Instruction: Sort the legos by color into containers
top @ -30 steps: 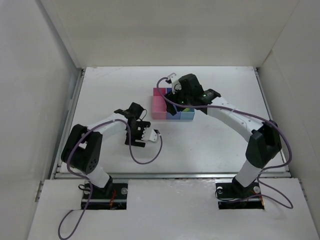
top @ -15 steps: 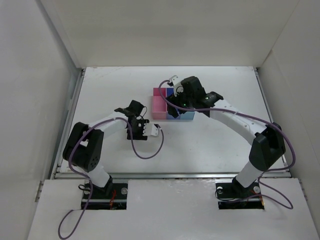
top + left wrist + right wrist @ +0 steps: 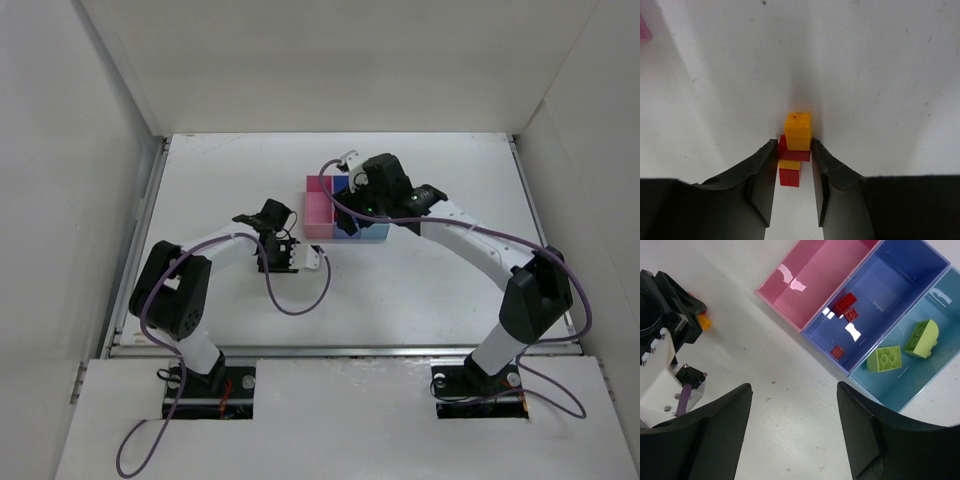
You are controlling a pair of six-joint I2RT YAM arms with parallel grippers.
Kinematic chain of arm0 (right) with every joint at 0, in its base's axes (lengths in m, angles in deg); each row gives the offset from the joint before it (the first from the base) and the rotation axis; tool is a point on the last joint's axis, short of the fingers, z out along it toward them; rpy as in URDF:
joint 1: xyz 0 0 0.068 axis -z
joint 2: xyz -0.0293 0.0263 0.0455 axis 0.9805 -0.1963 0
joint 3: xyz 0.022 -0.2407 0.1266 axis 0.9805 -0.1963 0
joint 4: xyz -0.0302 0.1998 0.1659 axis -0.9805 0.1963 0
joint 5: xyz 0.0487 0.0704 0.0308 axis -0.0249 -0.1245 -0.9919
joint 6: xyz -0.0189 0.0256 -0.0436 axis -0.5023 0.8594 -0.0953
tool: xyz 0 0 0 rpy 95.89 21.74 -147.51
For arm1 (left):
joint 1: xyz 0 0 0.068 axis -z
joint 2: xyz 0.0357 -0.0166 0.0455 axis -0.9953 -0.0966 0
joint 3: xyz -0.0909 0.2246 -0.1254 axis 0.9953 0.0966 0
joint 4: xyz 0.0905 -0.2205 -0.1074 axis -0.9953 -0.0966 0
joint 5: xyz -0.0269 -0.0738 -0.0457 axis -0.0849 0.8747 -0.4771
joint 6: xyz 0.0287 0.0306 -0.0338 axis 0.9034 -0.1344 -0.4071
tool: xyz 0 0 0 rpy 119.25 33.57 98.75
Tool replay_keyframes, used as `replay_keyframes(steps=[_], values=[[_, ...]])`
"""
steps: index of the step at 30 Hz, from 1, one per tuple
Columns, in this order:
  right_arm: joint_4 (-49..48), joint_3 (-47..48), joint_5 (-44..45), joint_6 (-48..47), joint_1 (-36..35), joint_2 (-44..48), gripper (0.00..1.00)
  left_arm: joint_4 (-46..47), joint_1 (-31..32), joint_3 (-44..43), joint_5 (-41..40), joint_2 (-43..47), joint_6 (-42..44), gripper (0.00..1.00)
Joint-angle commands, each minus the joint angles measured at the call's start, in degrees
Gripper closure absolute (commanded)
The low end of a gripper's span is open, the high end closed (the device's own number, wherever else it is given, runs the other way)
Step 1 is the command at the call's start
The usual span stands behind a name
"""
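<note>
Top external, left gripper [image 3: 280, 264]: low over the table [image 3: 420, 290], about midway between its near and far edges and just left of the tray [image 3: 318, 215]. Over the last second it has edged toward the far edge.
Top external, right gripper [image 3: 347, 205]: hanging above the tray, which sits toward the middle of the far edge. It has hardly shifted in the last half second.
Left wrist, pincer: the fingers [image 3: 760, 175] have drawn in from wide apart and now press both sides of a brick stack [image 3: 797, 132], orange on red on orange on red.
Left wrist, meaning: the grip looks made and the lift not begun. The stack mixes colours, so I reckon it needs splitting before any bin suits it.
Right wrist, pincer: jaws gaping wide with nothing between them, the same spread as a second ago.
Right wrist, bins: pink bin [image 3: 810, 280] bare; blue bin [image 3: 895, 280] holds three red bricks [image 3: 846, 303]; cyan bin [image 3: 945, 295] holds two yellow-green bricks [image 3: 885, 360].
Right wrist, stack: an orange tip pokes out beside the left gripper, on the table apart from the pink bin.
</note>
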State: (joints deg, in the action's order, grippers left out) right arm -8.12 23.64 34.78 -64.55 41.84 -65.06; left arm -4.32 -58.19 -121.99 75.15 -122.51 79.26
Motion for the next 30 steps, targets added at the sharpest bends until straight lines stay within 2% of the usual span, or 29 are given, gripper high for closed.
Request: replay_keyframes(steps=[1,5,10,17,22,30], values=[[-2.44,-0.71,1.07,0.88,-0.34,2.66,0.26,-1.25,-0.16,-1.31,1.48,-2.17,-0.8,0.72],[-1.91,-0.71,1.07,0.88,-0.34,2.66,0.26,-1.25,-0.16,-1.84,1.48,-2.18,-1.34,0.83],[-1.91,-0.18,0.55,0.88,-0.34,2.66,0.26,-2.83,-0.16,-2.98,2.1,-2.18,-3.53,0.87],[-1.39,0.34,0.55,2.11,-0.34,3.71,0.26,-8.36,-2.35,-10.01,7.54,0.02,-6.95,0.91],[-1.39,0.34,-1.03,7.03,1.77,4.85,0.26,-8.37,-2.88,-11.76,8.78,2.47,-10.64,0.92],[-4.46,-2.37,-9.46,22.39,10.29,8.01,0.26,-10.56,-2.88,-15.54,10.98,5.99,-15.3,0.92]])
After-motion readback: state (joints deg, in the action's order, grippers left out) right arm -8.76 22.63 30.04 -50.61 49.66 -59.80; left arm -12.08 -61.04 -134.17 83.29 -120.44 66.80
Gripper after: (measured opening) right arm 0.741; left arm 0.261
